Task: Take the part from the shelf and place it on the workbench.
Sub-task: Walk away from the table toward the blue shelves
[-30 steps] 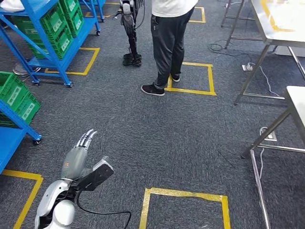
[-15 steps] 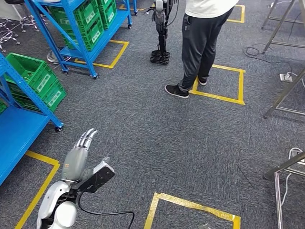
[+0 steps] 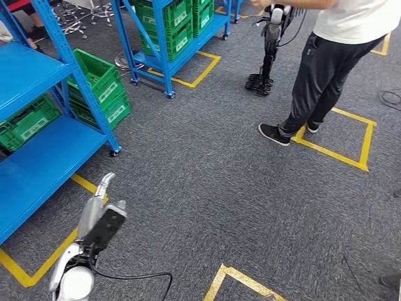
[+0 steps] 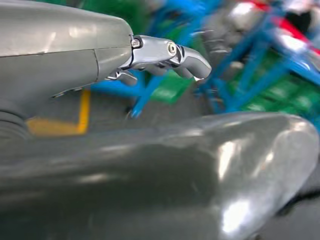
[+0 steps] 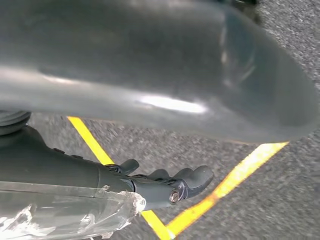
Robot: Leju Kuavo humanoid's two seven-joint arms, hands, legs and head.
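Observation:
A blue steel shelf (image 3: 45,153) stands at the left of the head view, with a green crate (image 3: 28,122) on its lower deck. I cannot make out the part itself. My left hand (image 3: 96,213) hangs low in front of the shelf's near corner, edge-on, with its fingers (image 4: 170,52) stretched out straight and nothing in them. In the right wrist view my right hand (image 5: 151,100) hangs over the grey carpet, its dark fingers (image 5: 181,184) loosely extended and holding nothing.
A person (image 3: 331,69) in a white top and dark trousers stands at the back right, beside another robot's leg (image 3: 265,59). A second blue shelf (image 3: 163,44) carries green crates. More green crates (image 3: 101,88) stand further back along the near shelf. Yellow tape (image 3: 352,160) marks squares on the carpet.
The camera has swung left, so the whole scene has slid right and the near blue shelf now fills the left side. My left hand has turned edge-on and dropped slightly.

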